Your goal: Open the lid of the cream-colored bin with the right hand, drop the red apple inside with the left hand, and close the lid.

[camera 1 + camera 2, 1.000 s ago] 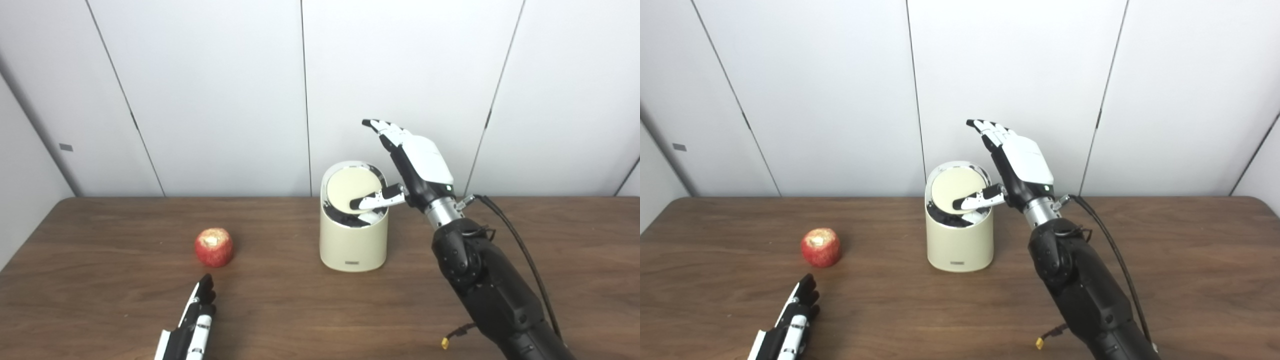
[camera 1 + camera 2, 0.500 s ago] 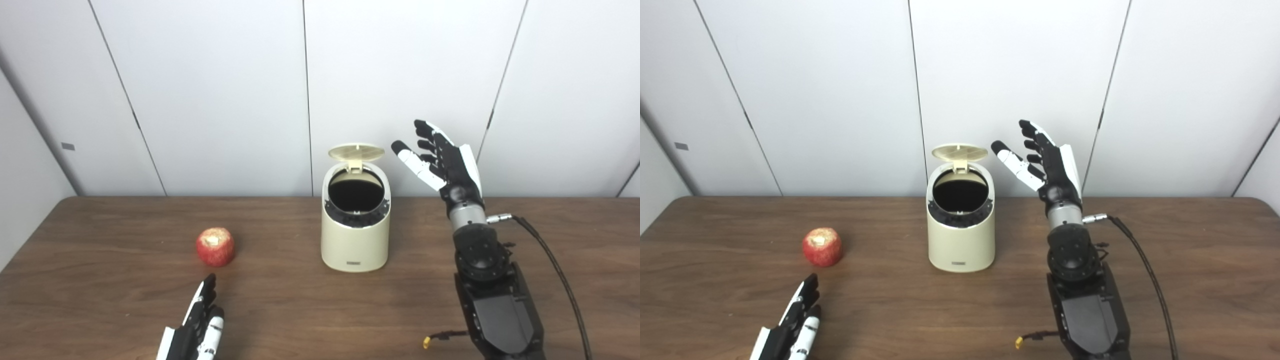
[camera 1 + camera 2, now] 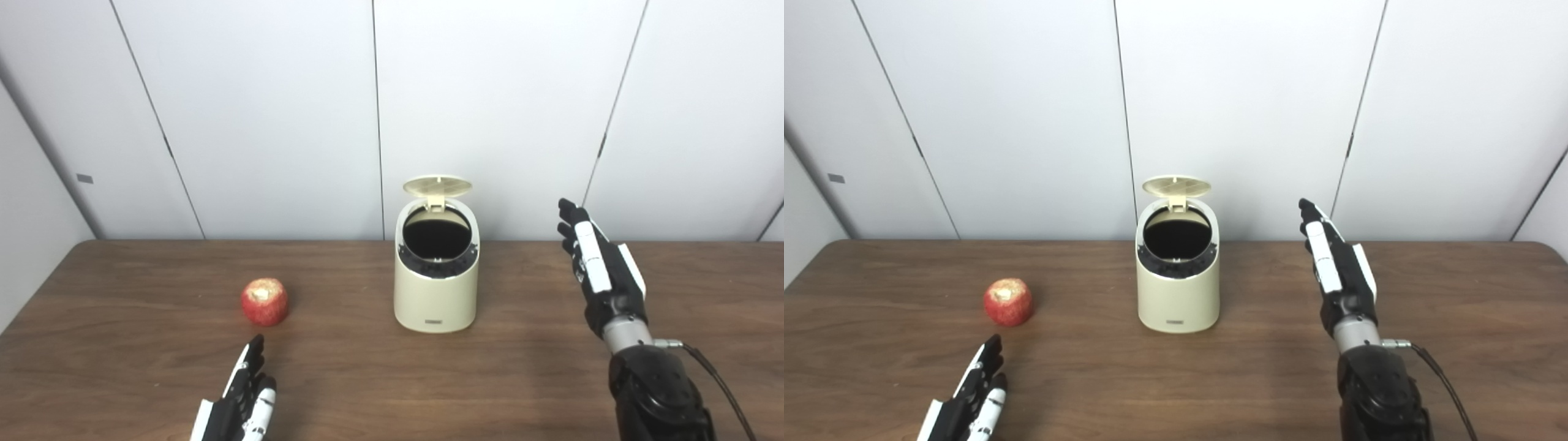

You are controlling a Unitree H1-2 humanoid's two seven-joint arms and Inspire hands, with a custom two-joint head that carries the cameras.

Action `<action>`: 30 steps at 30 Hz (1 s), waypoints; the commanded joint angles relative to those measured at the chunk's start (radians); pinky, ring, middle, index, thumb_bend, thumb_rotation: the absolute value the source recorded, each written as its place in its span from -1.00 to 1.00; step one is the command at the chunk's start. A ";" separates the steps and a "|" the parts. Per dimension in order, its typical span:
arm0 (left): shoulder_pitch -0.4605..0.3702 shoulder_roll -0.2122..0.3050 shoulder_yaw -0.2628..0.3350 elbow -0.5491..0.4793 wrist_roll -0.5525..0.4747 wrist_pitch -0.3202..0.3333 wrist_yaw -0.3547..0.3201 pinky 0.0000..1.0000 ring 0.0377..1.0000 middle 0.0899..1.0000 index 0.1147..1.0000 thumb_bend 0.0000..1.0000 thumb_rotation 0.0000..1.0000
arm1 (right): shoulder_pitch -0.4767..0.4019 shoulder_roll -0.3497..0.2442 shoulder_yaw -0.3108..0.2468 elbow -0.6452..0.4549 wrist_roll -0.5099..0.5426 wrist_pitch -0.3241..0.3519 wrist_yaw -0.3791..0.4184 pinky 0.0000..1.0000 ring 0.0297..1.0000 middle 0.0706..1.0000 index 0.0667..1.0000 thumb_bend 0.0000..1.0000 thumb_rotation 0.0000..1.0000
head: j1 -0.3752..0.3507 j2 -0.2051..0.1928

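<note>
Lowered and pulled back from the bin, my right hand hovers empty, fingers straight. Its lid stands open. My left hand lies flat and open near the apple.

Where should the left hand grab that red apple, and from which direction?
Grip the red apple around its round red sides, coming down from above and from its near side, where the left hand already lies open. It stands upright with a pale patch on top, apart from the bin, so nothing blocks it.
</note>
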 commanded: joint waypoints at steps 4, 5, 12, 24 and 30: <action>0.064 0.010 0.010 -0.027 -0.044 -0.021 -0.002 1.00 1.00 1.00 1.00 -0.55 0.47 | 0.080 -0.042 0.012 -0.141 0.057 -0.020 0.059 1.00 0.94 0.90 0.82 0.09 0.85 | -0.021 0.017; 0.065 0.010 0.013 -0.027 -0.057 -0.026 -0.003 1.00 1.00 1.00 1.00 -0.55 0.54 | 0.103 -0.052 0.019 -0.161 0.065 -0.028 0.073 1.00 0.96 0.91 0.83 0.14 0.83 | -0.031 0.022; 0.068 0.015 0.028 -0.034 -0.113 -0.044 -0.018 1.00 1.00 1.00 1.00 -0.46 0.62 | 0.241 -0.123 0.081 -0.254 0.040 -0.093 0.137 1.00 0.97 0.96 0.89 0.23 0.82 | -0.048 0.038; 0.080 0.010 0.040 -0.070 -0.124 -0.017 -0.018 1.00 1.00 1.00 1.00 -0.44 0.64 | 0.347 -0.112 0.099 -0.243 0.021 -0.224 0.125 1.00 1.00 1.00 0.95 0.30 0.87 | -0.059 0.059; 0.081 0.010 0.041 -0.088 -0.125 -0.005 -0.020 1.00 1.00 1.00 1.00 -0.50 0.65 | 0.379 -0.077 0.085 -0.237 0.045 -0.250 0.113 1.00 1.00 1.00 0.97 0.25 0.89 | -0.061 0.068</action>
